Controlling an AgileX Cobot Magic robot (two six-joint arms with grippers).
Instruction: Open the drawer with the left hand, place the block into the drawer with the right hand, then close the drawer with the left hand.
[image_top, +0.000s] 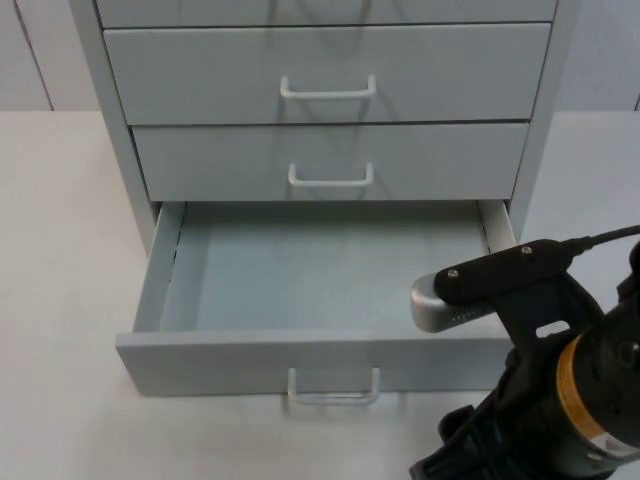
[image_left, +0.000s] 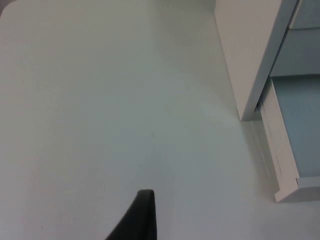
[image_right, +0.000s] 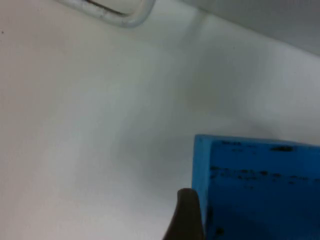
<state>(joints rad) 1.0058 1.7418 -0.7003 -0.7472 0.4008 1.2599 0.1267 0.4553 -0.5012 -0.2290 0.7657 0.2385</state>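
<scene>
Reaching for block | right pincer (image_right: 186, 220) low over the tabletop (image_right: 75, 125), blue block (image_right: 257, 190) touching its fingertip; grip unclear | open drawer (image_top: 320, 270) lies beyond | left pincer (image_left: 140, 220) waits beside cabinet (image_left: 245, 55).

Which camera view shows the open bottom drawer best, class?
The top view: the drawer is seen pulled out whole, its inside bare, its handle in front. The left wrist view catches just one side wall and corner of it. The right wrist view shows the handle and the blue block beside the right hand's fingertip.
</scene>
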